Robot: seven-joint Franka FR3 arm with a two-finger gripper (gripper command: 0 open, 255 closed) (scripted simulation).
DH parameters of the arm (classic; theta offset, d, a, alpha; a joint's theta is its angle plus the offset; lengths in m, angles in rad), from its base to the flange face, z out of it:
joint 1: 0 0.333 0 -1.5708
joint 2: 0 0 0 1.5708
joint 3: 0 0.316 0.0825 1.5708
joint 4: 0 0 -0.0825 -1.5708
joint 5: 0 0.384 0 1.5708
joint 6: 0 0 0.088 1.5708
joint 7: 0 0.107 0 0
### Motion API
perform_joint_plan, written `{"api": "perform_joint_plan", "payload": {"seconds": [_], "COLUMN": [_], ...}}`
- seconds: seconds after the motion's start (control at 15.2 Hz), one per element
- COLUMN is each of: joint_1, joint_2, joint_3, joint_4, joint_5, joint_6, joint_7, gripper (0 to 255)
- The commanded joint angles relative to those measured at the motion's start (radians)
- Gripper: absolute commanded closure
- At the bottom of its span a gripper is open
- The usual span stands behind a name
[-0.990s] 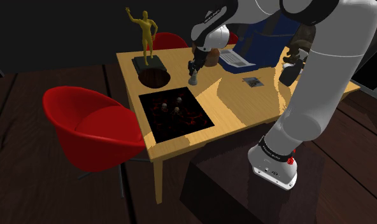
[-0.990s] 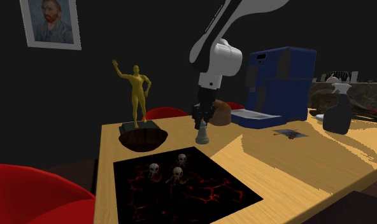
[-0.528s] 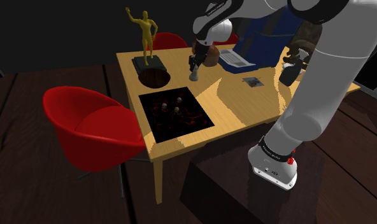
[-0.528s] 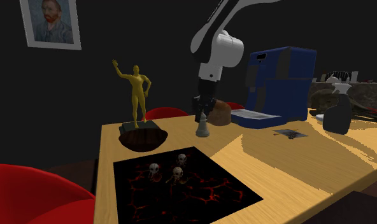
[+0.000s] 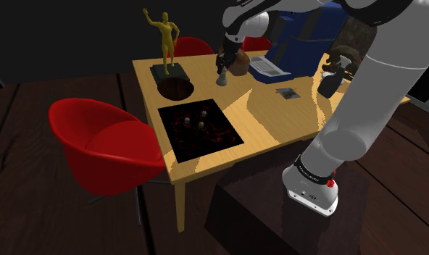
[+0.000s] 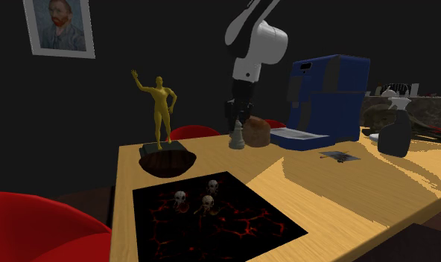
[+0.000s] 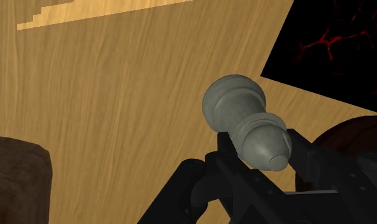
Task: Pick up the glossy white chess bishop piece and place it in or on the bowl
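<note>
My gripper [image 7: 260, 147] clamped on bishop [image 7: 243, 113] (grey, glossy), above wooden table [image 5: 278, 116]; dark bowl [image 6: 167, 161] apart.

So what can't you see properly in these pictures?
bishop: top covered by the gripper, second exterior view.
bowl: inside hidden by its own wall, second exterior view.
blue machine: partly behind the arm, shoulder view.
little shapes on the black mat: too small, shoulder view.

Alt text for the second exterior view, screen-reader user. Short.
Black gripper holds a grey chess bishop by its top above a wooden table. At the view's left, a dark bowl sits in front of a gold figurine; a blue coffee machine stands at the right, a black red-cracked mat with three small skull figures on it in front.
</note>
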Motion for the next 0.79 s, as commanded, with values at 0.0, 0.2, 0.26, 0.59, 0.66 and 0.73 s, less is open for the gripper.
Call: {"api": "perform_joint_plan", "payload": {"seconds": [0.0,0.2,0.26,0.59,0.66,0.73], "joint_1": [0.001,0.002,0.002,0.024,0.035,0.045], "joint_2": [-0.011,-0.031,-0.038,-0.027,-0.012,0.004], "joint_3": [-0.002,-0.004,-0.005,0.012,0.021,0.029], "joint_4": [0.014,0.032,0.038,0.097,0.119,0.142], "joint_5": [-0.009,-0.023,-0.027,-0.038,-0.039,-0.039], "joint_6": [-0.025,-0.060,-0.073,-0.114,-0.119,-0.124], "joint_7": [0.009,0.022,0.026,0.079,0.099,0.120], "gripper": [255,255,255,255,255,255]}}
